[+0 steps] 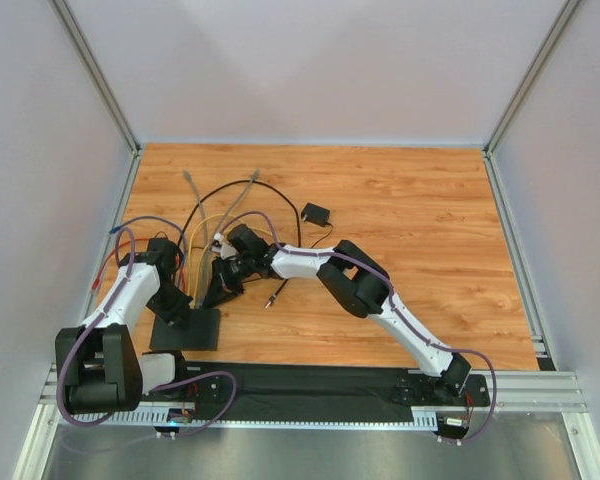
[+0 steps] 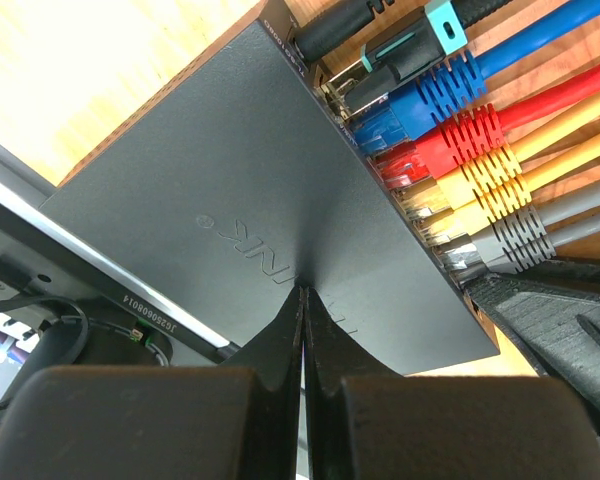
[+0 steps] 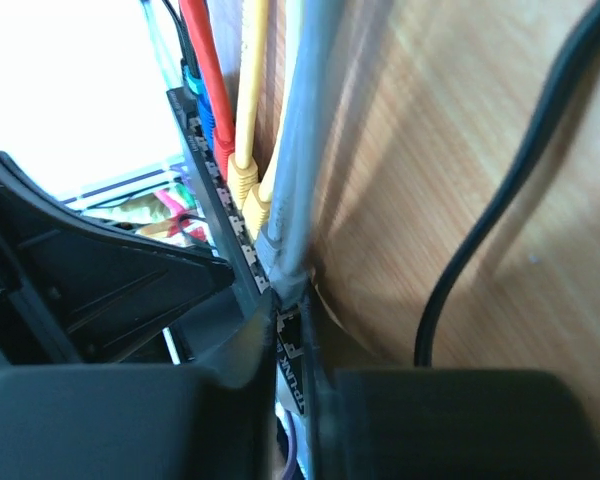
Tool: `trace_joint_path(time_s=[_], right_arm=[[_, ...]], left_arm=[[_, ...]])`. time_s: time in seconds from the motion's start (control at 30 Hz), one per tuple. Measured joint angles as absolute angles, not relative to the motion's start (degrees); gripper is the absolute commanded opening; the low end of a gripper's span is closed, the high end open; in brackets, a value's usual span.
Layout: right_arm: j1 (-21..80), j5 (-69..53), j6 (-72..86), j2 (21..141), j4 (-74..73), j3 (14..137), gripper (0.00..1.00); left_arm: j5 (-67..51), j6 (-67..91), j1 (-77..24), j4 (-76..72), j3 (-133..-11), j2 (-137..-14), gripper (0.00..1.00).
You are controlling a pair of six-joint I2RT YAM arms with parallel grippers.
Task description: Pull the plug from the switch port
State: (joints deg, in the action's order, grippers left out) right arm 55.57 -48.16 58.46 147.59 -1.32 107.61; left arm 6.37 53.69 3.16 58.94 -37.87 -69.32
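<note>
The switch port (image 1: 192, 333) is a flat black box near the table's front left; its top fills the left wrist view (image 2: 230, 180). A row of plugs sits along its far edge: black, blue (image 2: 405, 110), red (image 2: 425, 155), two yellow and two grey. My left gripper (image 2: 302, 292) is shut and empty, its tips pressing down on the box top; it also shows in the top view (image 1: 178, 312). My right gripper (image 3: 288, 300) is nearly shut beside the end grey plug (image 3: 280, 255) at the socket edge (image 3: 215, 190), with the box's lettered side showing between its fingers.
A small black adapter block (image 1: 315, 213) with a thin black cord (image 3: 480, 240) lies behind the arms. Coloured cables fan out from the switch toward the back left, two grey ones ending loose (image 1: 252, 176). Grey walls stand round the wooden table (image 1: 420, 220).
</note>
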Motion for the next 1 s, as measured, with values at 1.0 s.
trace_joint_path(time_s=[1.0], right_arm=[[54.0, -33.0, 58.6, 145.2, -2.0, 107.9, 0.00]], left_arm=[[7.4, 56.3, 3.2, 61.0, -39.6, -73.6, 0.00]])
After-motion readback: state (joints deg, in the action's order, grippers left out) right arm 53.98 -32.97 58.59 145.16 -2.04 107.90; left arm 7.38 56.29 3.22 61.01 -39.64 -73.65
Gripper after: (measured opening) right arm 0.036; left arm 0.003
